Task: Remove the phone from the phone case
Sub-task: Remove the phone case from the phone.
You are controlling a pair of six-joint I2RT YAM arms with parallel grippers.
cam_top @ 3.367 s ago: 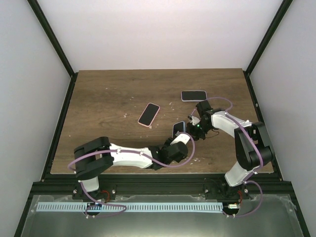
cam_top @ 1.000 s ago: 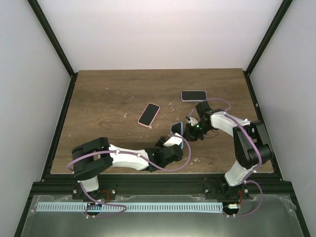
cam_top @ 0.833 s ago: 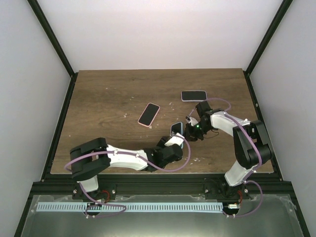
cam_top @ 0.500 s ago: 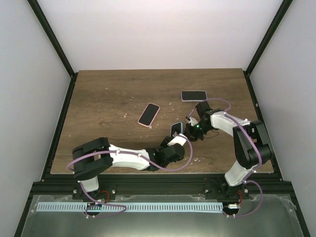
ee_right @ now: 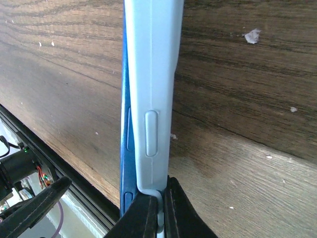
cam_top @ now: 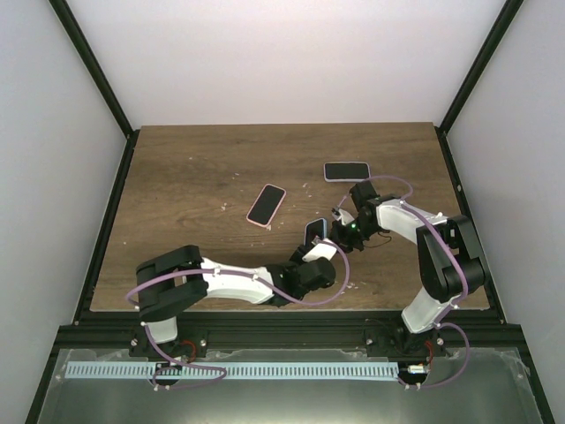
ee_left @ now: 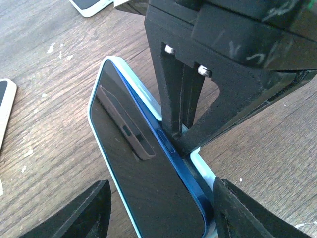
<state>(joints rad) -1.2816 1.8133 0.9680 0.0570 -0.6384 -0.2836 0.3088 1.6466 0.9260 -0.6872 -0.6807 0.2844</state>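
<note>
A blue phone (ee_left: pixel 143 163) with a black screen sits in a light blue case (ee_left: pixel 200 163) near the table's middle, also seen from above (cam_top: pixel 316 231). My right gripper (ee_right: pixel 161 198) is shut on the case's side wall (ee_right: pixel 153 74), and the phone's blue edge (ee_right: pixel 125 129) stands apart from that wall. In the left wrist view the right arm's black fingers (ee_left: pixel 181 114) pinch the case rim. My left gripper (ee_left: pixel 161 191) is open, its jaws standing on either side of the phone's near end. From above, the left gripper (cam_top: pixel 314 249) and right gripper (cam_top: pixel 340 231) meet at the phone.
A pink-cased phone (cam_top: pixel 266 204) lies left of the work spot and a lilac-cased phone (cam_top: pixel 346 170) lies behind it. Small white specks dot the wooden table (cam_top: pixel 194 177). Black frame rails border the table's sides and near edge.
The left arm's wrist has shifted a little back and forth near the phone's near end. The right gripper has stayed clamped on the case, and the phone has barely moved.
</note>
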